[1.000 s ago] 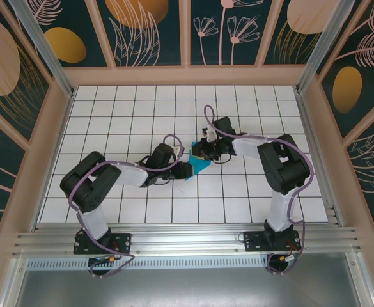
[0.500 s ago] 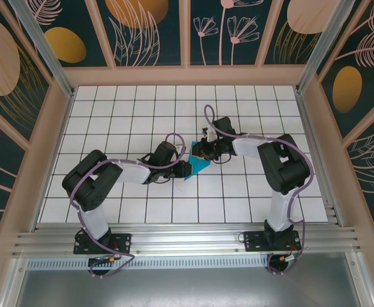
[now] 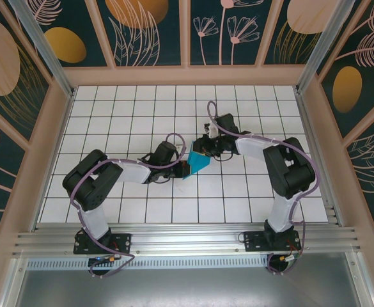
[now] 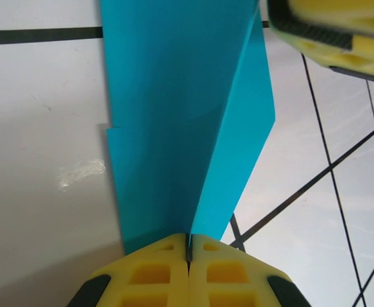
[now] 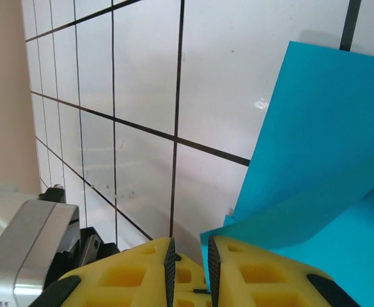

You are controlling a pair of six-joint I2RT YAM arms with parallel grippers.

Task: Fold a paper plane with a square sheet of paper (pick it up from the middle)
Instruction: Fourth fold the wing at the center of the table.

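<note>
The teal square sheet of paper is folded, with one flap standing up along a centre crease. It sits mid-table between both grippers. My left gripper comes in from the left, and its yellow fingers are pressed shut on the near end of the crease. My right gripper is at the paper's far side. In the right wrist view its jaws stand a narrow gap apart. A corner of the paper lies against the inner face of the right-hand finger.
The white tiled table with black grid lines spreads around the paper. Tan frame walls close in the sides and back. A finger of the right gripper shows at the top right of the left wrist view, close above the paper.
My left gripper has closed fully onto the paper's crease. The paper's flap has risen a little. The right arm has barely shifted.
</note>
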